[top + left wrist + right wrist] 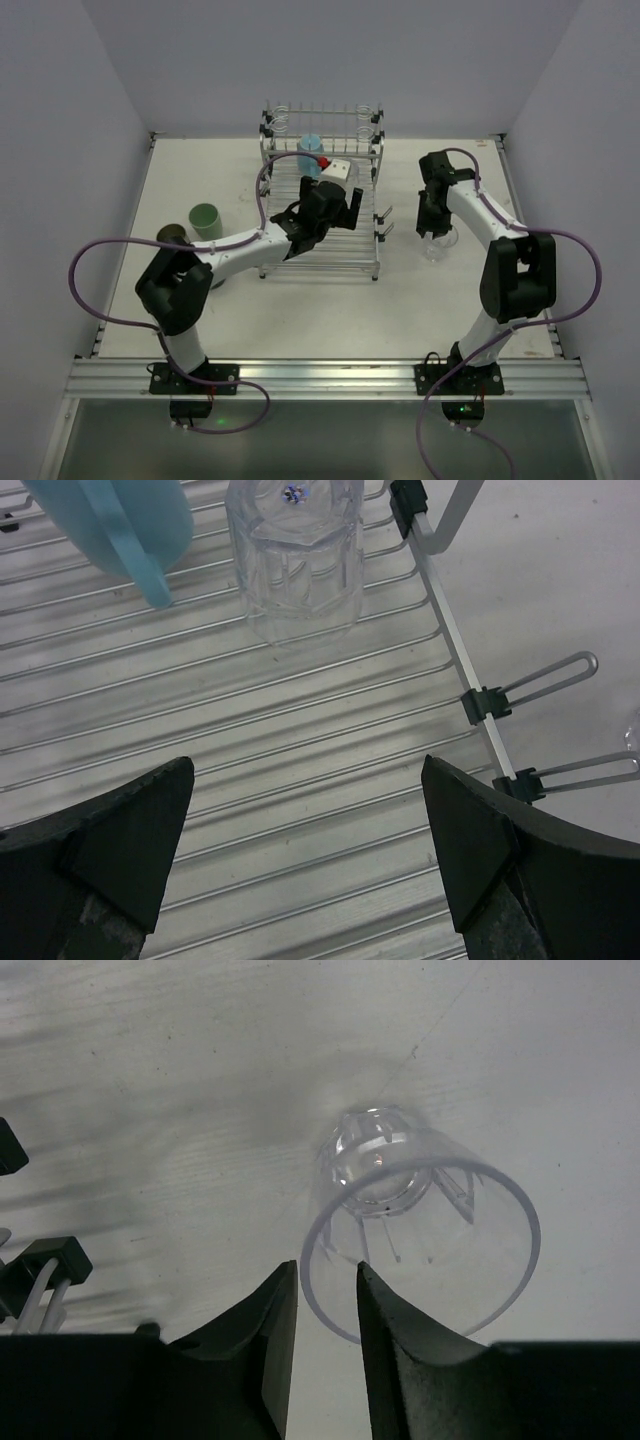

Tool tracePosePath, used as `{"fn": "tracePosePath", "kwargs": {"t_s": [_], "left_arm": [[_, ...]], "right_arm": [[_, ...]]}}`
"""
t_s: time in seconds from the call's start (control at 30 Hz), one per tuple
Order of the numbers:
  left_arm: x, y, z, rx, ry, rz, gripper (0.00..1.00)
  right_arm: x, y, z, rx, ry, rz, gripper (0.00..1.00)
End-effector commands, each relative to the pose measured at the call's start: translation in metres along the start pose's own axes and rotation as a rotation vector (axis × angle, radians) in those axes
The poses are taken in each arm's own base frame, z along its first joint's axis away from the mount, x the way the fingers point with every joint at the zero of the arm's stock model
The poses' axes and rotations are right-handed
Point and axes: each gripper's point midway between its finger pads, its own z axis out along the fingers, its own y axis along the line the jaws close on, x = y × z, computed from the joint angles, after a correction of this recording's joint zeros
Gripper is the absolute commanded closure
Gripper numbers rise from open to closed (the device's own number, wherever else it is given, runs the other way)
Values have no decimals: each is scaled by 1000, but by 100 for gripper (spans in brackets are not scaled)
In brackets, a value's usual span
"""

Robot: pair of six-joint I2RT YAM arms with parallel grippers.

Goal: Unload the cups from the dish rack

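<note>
Chrome wire rack [340, 255] mid-table, toward back. On slats: lt blue cup [110, 515], clear tumbler [295, 565]. On table L: pale green cup [206, 220], dark mug [172, 234]. R: 2nd clear tumbler [420, 1210], upright.

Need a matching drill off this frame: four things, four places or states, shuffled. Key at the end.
Things:
1. light blue cup
2. pale green cup
3. clear tumbler in the right wrist view
4. left hand

Places or states:
A. on the table, left of the dish rack
B. open, over the rack's slats
C. on the rack, near its back rail
D. on the table right of the rack, rim between the right hand's fingers

Pairs: 1-C, 2-A, 3-D, 4-B
</note>
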Motion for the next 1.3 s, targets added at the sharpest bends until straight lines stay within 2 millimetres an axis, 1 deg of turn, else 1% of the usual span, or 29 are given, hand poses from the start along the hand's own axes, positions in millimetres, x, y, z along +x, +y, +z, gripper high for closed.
{"fn": "tracePosePath", "kwargs": {"t_s": [0.0,0.03,0.07,0.13,0.17,0.2,0.23,0.27,0.3,0.33,0.37,0.43,0.47,0.5,0.53,0.57,0.6,0.63,0.67,0.7,0.73,0.77,0.8,0.83,0.87,0.93,1.03,1.1,1.27], "left_arm": [[-31,2,5,-44,-110,-29,0],[-30,4,6,-49,-121,-25,0],[-28,4,7,-48,-143,-28,0],[-28,6,9,-52,-166,-18,0],[-23,8,9,-53,-169,-13,0],[-30,5,10,-40,-206,-19,0],[-28,4,14,-37,-214,-15,0],[-33,2,16,-32,-231,-18,0],[-32,0,20,-33,-227,-6,0],[-26,-2,28,-37,-212,6,0],[-36,-7,32,-35,-227,3,0],[-29,-10,44,-43,-208,27,0],[-38,-14,47,-35,-234,20,0],[-38,-17,50,-26,-235,29,0],[-32,-19,57,-27,-223,37,0],[-39,-22,59,-23,-236,30,0],[-38,-23,63,-23,-234,32,0],[-31,-25,71,-28,-221,39,0],[-37,-27,73,-28,-228,35,0],[-37,-28,76,-34,-226,36,0],[-33,-27,80,-42,-220,38,0],[-38,-28,81,-44,-230,31,0],[-38,-28,83,-47,-231,33,0],[-36,-26,86,-54,-229,33,0],[-38,-26,88,-60,-234,29,0],[-34,-24,93,-72,-227,30,0],[-33,-16,100,-102,-216,18,0],[-32,-12,104,-81,-209,-16,0],[-30,9,118,-94,-200,-87,0]], "right_arm": [[-9,3,-5,-30,-33,-18,66],[-11,3,-8,-38,-49,-15,60],[-11,4,-8,-43,-57,-13,52],[-13,5,-11,-55,-72,-15,49],[-14,6,-13,-59,-79,-15,48],[-14,6,-14,-64,-84,-17,44],[-15,6,-16,-68,-92,-19,43],[-17,6,-22,-78,-112,-15,41],[-18,6,-25,-87,-124,-14,41],[-20,6,-30,-95,-140,-14,40],[-22,6,-39,-110,-174,-13,40],[-26,8,-51,-138,-214,-14,39],[-26,7,-61,-156,-245,-12,39],[-26,7,-67,-165,-262,-12,39],[-27,6,-72,-170,-281,-14,39],[-27,4,-76,-174,-296,-11,39],[-28,3,-87,-187,-328,-10,39],[-28,2,-91,-190,-337,-11,39],[-28,2,-95,-197,-349,-9,39],[-28,1,-104,-214,-376,-9,39],[-30,2,-108,-223,-397,-9,39],[-29,1,-110,-228,-405,-8,39],[-28,1,-113,-236,-417,-9,39],[-28,2,-120,-256,-437,-8,39],[-27,3,-122,-265,-443,-11,39],[-27,3,-128,-281,-463,-9,39],[-26,3,-133,-292,-486,-10,39],[-25,4,-133,-299,-492,-13,39],[-26,4,-138,-312,-517,-14,38]]}}
